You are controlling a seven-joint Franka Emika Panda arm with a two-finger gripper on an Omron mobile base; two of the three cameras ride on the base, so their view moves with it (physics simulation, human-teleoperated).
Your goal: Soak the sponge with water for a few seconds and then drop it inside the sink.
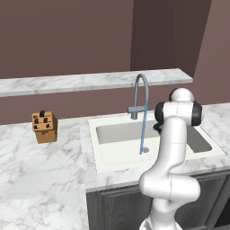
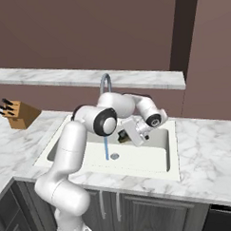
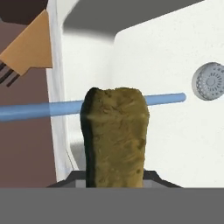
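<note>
Marble counter [image 1: 40, 170] — knife block [image 1: 44, 127], sink [image 1: 103, 155]

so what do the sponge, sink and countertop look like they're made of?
Sponge: porous foam, matte; rough pitted olive face, dark edge.
Sink: probably ceramic or enamel; smooth plain white.
Countertop: marble or a lookalike, polished; white with grey veining.

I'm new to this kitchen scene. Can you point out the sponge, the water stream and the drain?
sponge [image 3: 116, 138], hand view, middle of its face.
water stream [image 1: 142, 134], left base view, lower stretch.
drain [image 3: 210, 81], hand view, centre of the grate.
</note>
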